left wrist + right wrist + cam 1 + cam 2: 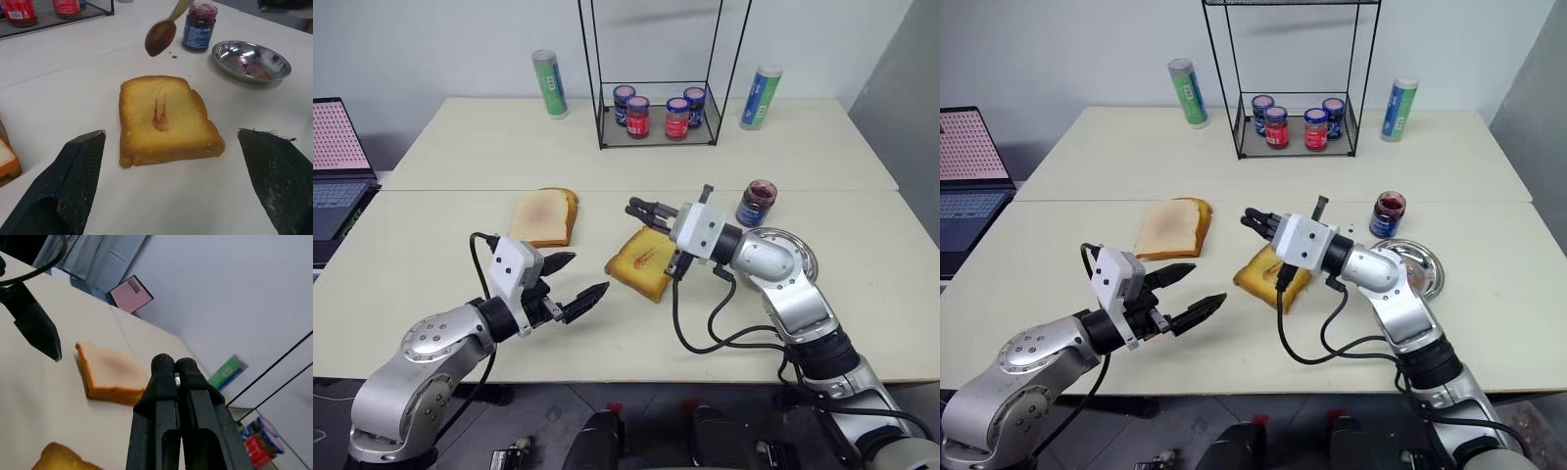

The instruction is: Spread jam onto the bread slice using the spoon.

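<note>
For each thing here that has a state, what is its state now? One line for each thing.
left end effector: open, holding nothing
right end effector: shut on the spoon
spoon: above the table, bowl smeared with jam
bread slice: flat, one small red streak
jam jar: upright, no lid
steel dish: jam smears inside

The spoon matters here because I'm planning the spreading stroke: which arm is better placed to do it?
Right, probably. The right gripper is shut on the spoon, whose jam-smeared bowl hangs above the table. The left gripper is open, holds nothing, and sits beside the slice.
</note>
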### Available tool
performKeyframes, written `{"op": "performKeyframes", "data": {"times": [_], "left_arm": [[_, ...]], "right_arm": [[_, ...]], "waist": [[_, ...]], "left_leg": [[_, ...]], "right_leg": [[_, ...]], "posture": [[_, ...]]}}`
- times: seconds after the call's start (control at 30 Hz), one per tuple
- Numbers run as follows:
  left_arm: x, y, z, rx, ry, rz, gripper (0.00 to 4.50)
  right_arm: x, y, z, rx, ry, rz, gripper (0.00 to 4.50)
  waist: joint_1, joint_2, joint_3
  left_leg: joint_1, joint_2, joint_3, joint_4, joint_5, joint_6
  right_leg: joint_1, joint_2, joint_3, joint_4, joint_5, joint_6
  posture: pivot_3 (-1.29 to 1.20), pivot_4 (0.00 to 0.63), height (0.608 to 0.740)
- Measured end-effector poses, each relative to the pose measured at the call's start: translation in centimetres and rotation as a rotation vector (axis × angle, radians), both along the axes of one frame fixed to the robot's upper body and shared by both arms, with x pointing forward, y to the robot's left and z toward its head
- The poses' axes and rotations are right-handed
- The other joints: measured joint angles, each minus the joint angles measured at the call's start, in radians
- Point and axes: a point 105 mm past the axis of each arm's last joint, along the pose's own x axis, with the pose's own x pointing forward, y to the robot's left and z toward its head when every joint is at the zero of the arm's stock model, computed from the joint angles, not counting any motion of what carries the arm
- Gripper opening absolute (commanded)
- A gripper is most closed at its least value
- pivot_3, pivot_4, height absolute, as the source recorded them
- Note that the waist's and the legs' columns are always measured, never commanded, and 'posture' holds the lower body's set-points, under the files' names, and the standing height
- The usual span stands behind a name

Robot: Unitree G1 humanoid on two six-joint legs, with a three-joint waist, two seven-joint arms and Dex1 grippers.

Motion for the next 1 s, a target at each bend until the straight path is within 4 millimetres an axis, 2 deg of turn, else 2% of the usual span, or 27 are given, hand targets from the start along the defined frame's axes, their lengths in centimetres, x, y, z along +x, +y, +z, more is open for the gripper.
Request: {"op": "performKeyframes", "data": {"times": [0.23, 0.37, 0.43, 0.5, 0.57, 0.73, 1.0], "left_arm": [[0.0, 0.0, 0.0, 0.000, 0.001, -0.001, 4.50], [0.0, 0.0, -0.1, -0.001, 0.003, -0.003, 4.50], [0.0, 0.0, -0.1, -0.001, 0.003, -0.003, 4.50], [0.0, 0.0, -0.1, 0.000, 0.003, -0.003, 4.50], [-0.1, 0.0, -0.1, 0.000, 0.004, -0.003, 4.50], [-0.1, 0.0, -0.2, 0.000, 0.009, 0.000, 4.50], [-0.3, 0.1, -0.5, 0.001, 0.018, 0.004, 4.50]], "right_arm": [[0.0, -0.2, 0.0, -0.002, -0.010, 0.000, 0.01], [-0.5, -0.3, -0.1, -0.013, -0.085, 0.006, 0.01], [-0.7, -0.7, -1.0, -0.032, -0.135, -0.001, 0.01], [-0.7, -1.0, -3.0, -0.076, -0.126, 0.002, 0.01], [-1.2, -0.7, -3.9, -0.091, -0.119, 0.028, 0.01], [-2.0, -0.2, -4.6, -0.096, -0.134, 0.071, 0.01], [-1.9, 0.0, -5.5, -0.113, -0.124, 0.082, 0.01]], "waist": [[0.000, 0.000, 0.000], [0.000, 0.000, 0.000], [0.000, 0.000, 0.000], [0.000, 0.000, 0.000], [0.000, 0.000, 0.000], [-0.001, 0.000, 0.000], [0.000, 0.000, 0.000]], "left_leg": [[0.000, 0.000, 0.000, 0.000, 0.000, 0.000], [0.000, 0.000, 0.000, 0.000, 0.000, 0.000], [0.000, 0.000, 0.001, 0.000, 0.000, 0.000], [0.001, 0.000, 0.001, 0.000, 0.000, 0.000], [0.000, 0.000, 0.001, 0.000, 0.000, 0.000], [0.001, 0.000, 0.001, 0.000, 0.000, 0.000], [0.001, 0.000, 0.001, 0.000, 0.000, 0.000]], "right_leg": [[0.000, 0.000, 0.000, 0.000, 0.000, 0.000], [0.000, 0.000, 0.000, 0.000, 0.000, 0.000], [0.000, 0.000, 0.000, 0.000, 0.000, 0.000], [0.000, 0.000, 0.000, 0.000, 0.000, 0.000], [0.000, 0.000, 0.000, 0.000, 0.000, 0.000], [0.000, 0.000, 0.000, 0.000, 0.000, 0.000], [0.000, 0.000, 0.000, 0.000, 0.000, 0.000]], "posture": [[0.00, 0.150, 0.740], [0.00, 0.150, 0.740], [0.00, 0.150, 0.740], [0.00, 0.150, 0.740], [0.00, 0.150, 0.740], [0.00, 0.150, 0.740], [0.00, 0.150, 0.740]]}}
